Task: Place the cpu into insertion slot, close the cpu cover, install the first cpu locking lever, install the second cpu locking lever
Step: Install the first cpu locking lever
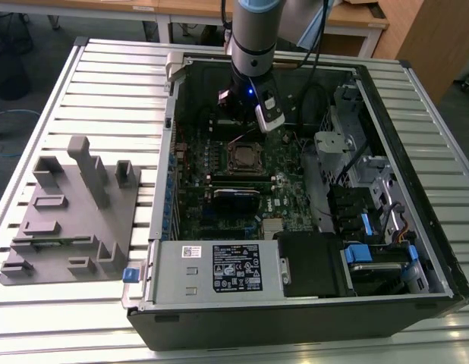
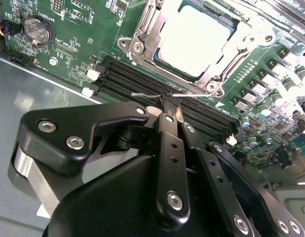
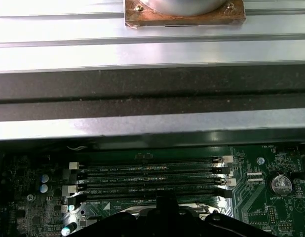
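The cpu is a flat square chip with a pale silver metal top. It lies level inside the insertion slot, which is set in the green board in the middle of the open computer case. The cpu cover, a silvery metal frame with a big square window, is folded down flat around the chip, and the chip's top shows through the window. One locking lever, a thin bent steel wire, lies just beside the cover's edge, over the long black slots. Whether it is hooked I cannot tell.
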